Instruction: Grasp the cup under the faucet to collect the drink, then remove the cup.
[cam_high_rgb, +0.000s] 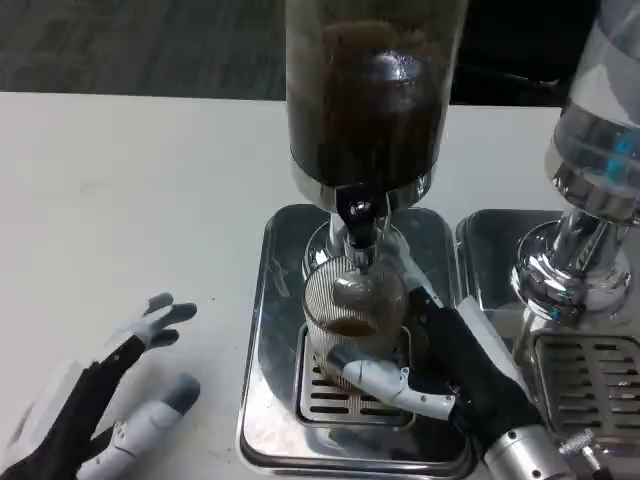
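Observation:
A clear ribbed cup (352, 308) stands on the drip grille (330, 400) right under the black faucet (358, 222) of the dark drink dispenser (372, 95). A little brown liquid lies in the cup's bottom. My right hand (440, 372) wraps the cup from the right and front, with one white finger across its base. My left hand (110, 410) hovers above the white table at the lower left, fingers spread, holding nothing.
The dispenser stands on a shiny steel tray (270, 300). A second dispenser (598, 170) with clear liquid and its own steel tray (590, 370) stands close on the right, next to my right forearm. Bare white table (130, 200) stretches to the left.

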